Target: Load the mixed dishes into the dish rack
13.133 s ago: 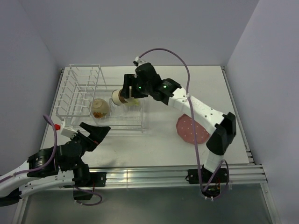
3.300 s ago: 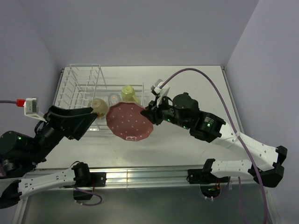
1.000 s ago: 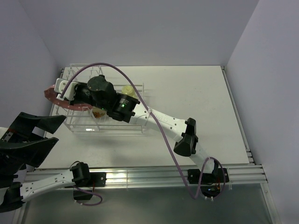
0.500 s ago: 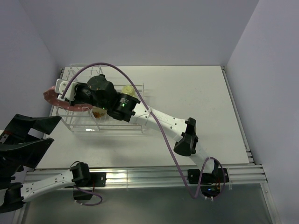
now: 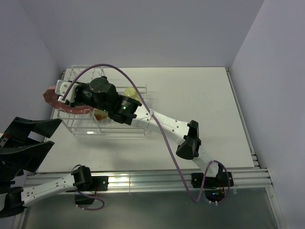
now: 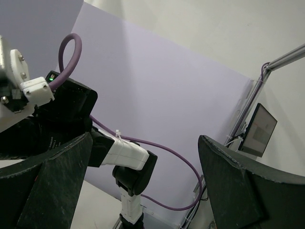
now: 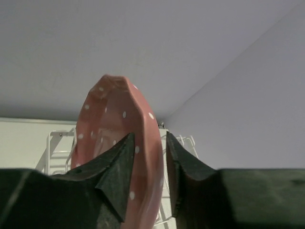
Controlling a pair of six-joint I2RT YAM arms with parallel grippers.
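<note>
**Dotted plate being released over the rack's slotted end**

The right gripper [image 7: 148, 139] is opening around the pink white-dotted plate [image 5: 50, 94], one finger on each side, with the plate seen edge-on from the wrist. From above, the right arm reaches far across to the left. It is letting go of the plate over the tall slotted end of the white wire dish rack [image 5: 85, 74]; whether it touches the wires, I can't tell. The pale yellow-green mug [image 5: 130, 92] sits in the lower basket section, partly hidden by the arm. By the near left edge of the table [image 5: 205, 100], the left gripper [image 5: 40, 138] hangs with jaws spread wide, holding nothing.
</note>
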